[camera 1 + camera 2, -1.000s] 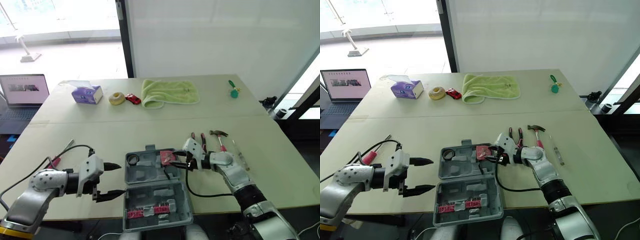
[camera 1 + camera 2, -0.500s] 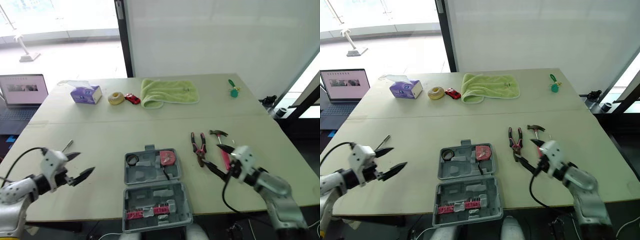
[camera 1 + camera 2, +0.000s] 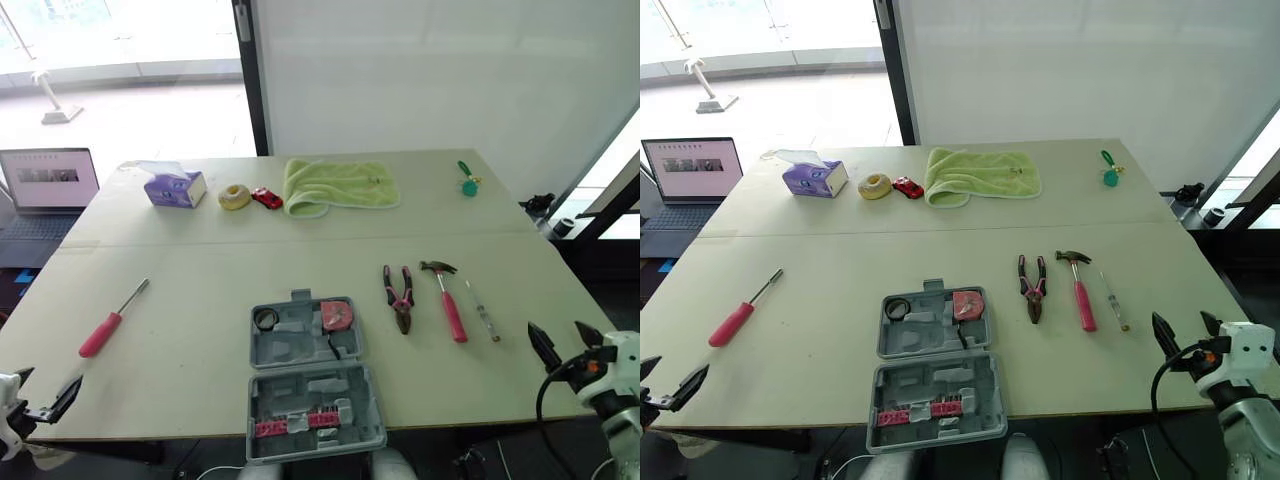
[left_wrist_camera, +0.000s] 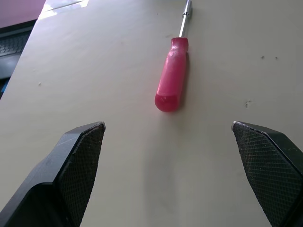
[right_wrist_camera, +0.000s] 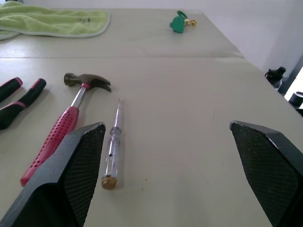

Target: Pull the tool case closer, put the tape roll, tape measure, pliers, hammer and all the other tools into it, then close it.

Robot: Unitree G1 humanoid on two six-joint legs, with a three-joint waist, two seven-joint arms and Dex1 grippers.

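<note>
Your left claw [image 4: 167, 125] and right claw [image 5: 166, 125] have drawn back, both spread. A red-handled metal screwdriver [image 4: 171, 82] lies ahead of the left.

The left claw [image 3: 45, 388] hangs low and far out on the robot's left side, its two black fingers [image 4: 78, 161] spread wide apart with nothing between them, tips pointing forward. The right claw [image 3: 555, 332] is held low and far out on the right, its fingers [image 5: 71, 170] likewise wide apart and empty, tips angled up and forward from a white wrist housing [image 3: 615, 365], with a black cable [image 3: 545, 400] looping down beneath it.
</note>
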